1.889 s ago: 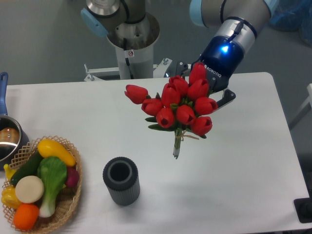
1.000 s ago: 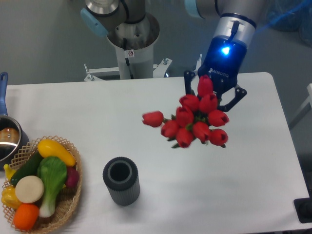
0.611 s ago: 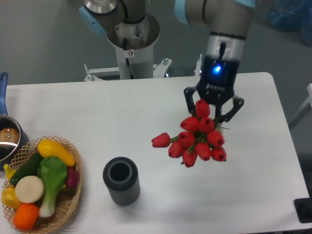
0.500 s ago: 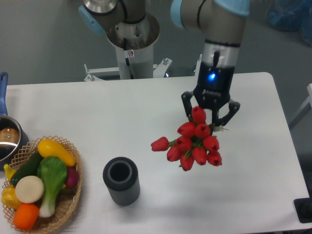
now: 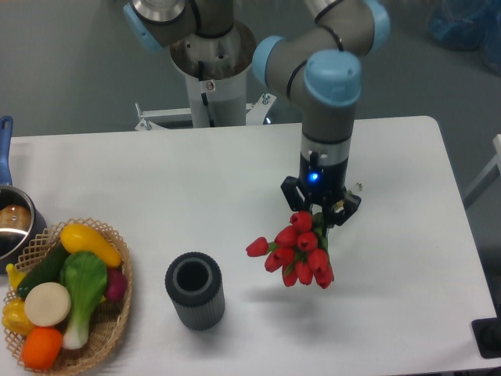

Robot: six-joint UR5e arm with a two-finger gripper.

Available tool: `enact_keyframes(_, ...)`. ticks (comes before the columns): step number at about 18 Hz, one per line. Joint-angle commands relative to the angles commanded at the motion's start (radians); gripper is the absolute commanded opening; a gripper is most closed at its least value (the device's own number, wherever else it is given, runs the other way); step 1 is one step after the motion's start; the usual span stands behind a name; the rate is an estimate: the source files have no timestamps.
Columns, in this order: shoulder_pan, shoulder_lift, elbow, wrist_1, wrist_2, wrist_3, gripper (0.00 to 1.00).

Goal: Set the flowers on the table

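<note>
jaws [image 5: 320, 215]: clamped on flowers [image 5: 297, 252] | glossy red buds | smooth white table [image 5: 407, 258]

One bunch of flowers [image 5: 300, 251], one grey vase [image 5: 195, 291], one basket [image 5: 109, 325] of toy vegetables, one pot [image 5: 12, 219] and one table [image 5: 156, 196] are here.

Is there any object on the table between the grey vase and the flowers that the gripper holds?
No. In the camera view, only bare white table lies between the vase and the flowers, which the gripper holds.
</note>
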Motion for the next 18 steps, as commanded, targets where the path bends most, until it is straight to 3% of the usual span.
enact_keyframes(10, -0.043, -0.103, 0.005, 0.008, 0.008, -0.005, 0.39)
enact_keyframes(18, -0.063, -0.140, 0.005, 0.009, 0.006, -0.005, 0.39)
